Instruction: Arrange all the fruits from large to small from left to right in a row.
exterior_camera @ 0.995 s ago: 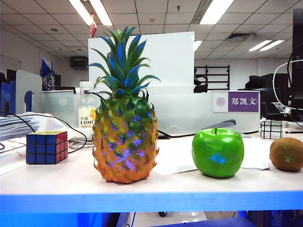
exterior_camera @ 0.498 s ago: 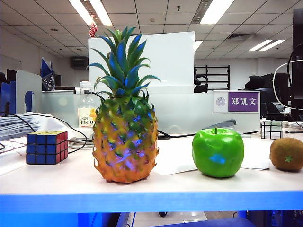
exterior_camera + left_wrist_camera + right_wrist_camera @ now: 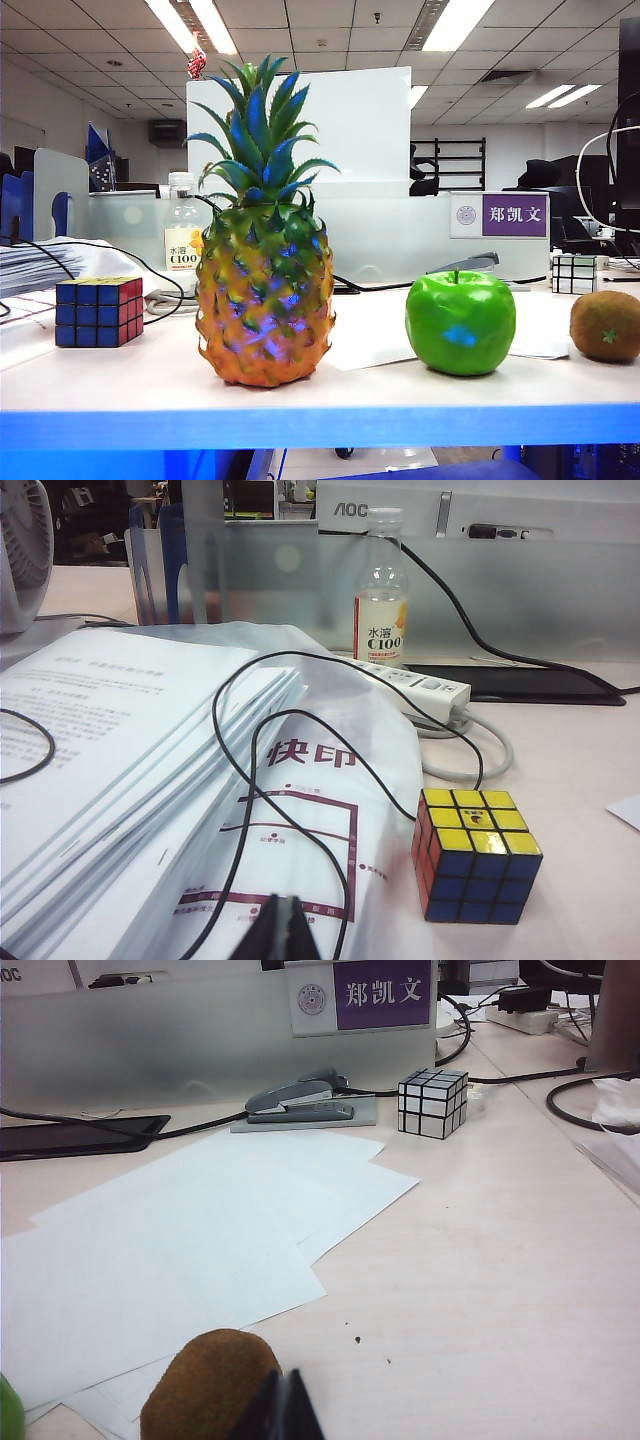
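Observation:
Three fruits stand in a row along the table's front edge in the exterior view: a tall pineapple [image 3: 264, 300] on the left, a glossy green apple [image 3: 460, 322] to its right, and a brown kiwi [image 3: 605, 326] at the far right. No gripper shows in the exterior view. My left gripper [image 3: 283, 930] is shut and empty, its tip above a plastic-wrapped stack of paper [image 3: 150, 780]. My right gripper [image 3: 282, 1408] is shut on nothing, in front of the kiwi [image 3: 205, 1385]; a sliver of the apple [image 3: 8, 1412] shows at the frame edge.
A multicoloured puzzle cube [image 3: 98, 311] sits left of the pineapple, with a drink bottle [image 3: 183, 235] and a power strip [image 3: 420, 685] behind. Loose white sheets [image 3: 180, 1250], a stapler [image 3: 300, 1100] and a silver cube [image 3: 432, 1102] lie behind the kiwi. Black cables cross the paper stack.

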